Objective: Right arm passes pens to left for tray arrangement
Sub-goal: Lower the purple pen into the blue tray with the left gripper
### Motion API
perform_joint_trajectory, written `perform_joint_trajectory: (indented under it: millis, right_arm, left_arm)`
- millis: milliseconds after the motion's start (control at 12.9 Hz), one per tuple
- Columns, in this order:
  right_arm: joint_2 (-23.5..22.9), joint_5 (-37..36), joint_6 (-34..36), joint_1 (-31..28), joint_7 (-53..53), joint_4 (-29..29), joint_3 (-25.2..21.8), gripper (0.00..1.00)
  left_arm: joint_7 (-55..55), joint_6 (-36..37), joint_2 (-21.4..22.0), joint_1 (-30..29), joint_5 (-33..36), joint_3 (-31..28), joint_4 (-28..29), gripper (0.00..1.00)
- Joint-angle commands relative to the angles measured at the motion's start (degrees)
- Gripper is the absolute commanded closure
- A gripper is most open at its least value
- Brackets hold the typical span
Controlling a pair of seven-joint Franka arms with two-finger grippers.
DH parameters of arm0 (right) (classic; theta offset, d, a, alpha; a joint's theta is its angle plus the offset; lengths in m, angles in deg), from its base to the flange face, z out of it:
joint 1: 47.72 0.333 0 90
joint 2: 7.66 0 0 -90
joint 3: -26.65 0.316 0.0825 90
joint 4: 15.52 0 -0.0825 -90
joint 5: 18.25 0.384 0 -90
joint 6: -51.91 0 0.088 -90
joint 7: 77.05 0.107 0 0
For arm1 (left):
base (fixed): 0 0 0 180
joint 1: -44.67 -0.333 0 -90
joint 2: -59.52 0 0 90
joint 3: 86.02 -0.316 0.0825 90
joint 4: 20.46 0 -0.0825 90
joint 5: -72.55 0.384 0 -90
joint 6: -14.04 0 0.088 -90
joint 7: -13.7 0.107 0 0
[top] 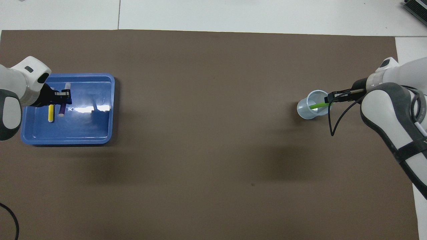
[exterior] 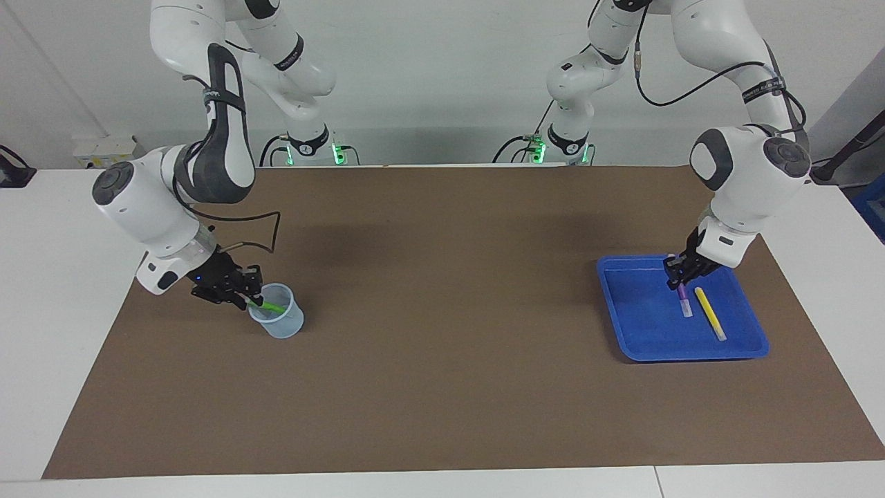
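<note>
The desk (exterior: pixel 442 415) is lying under a brown mat (exterior: pixel 442 311), with the blue tray (exterior: pixel 643 332) toward the left arm's end. The left gripper (exterior: pixel 677 280) is hanging low over the tray, fingers clenched on the purple pen (exterior: pixel 683 299), just beside the yellow pen (exterior: pixel 710 313) already lying in the tray. It seems to be in the placing step; next it needs to let go and lift clear. The right gripper (exterior: pixel 249 296) is reaching at the small translucent cup (exterior: pixel 278 321), its fingers closing around the green pen (exterior: pixel 273 305); whether they are gripping yet, I cannot tell.
</note>
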Motion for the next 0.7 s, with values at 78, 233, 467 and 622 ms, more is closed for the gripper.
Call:
perform_joint_trajectory:
  millis: [78, 233, 467, 622]
  right_arm:
    - [0.61, -1.05, -1.35, -0.96, -2.13, -1.32, 0.74, 0.82]
    - [0.61, -1.05, -0.91, -1.05, -2.22, -1.15, 0.74, 0.91]
    - [0.52, -1.05, 1.45, -1.23, -2.40, 0.78, 0.83, 0.93]
    - [0.61, -1.05, 4.96, -1.14, -2.22, 3.41, 0.83, 0.93]
  left_arm:
    - [4.42, -3.02, -3.37, -0.97, 1.71, -0.23, 0.47, 1.00]
    - [4.42, -3.90, -4.34, -1.15, 5.74, -0.23, 0.73, 1.00]
    - [4.51, -7.59, -4.96, -1.85, 5.93, -0.41, 3.62, 1.00]
    - [4.42, -10.14, -4.78, -2.47, 6.02, -0.41, 5.73, 1.00]
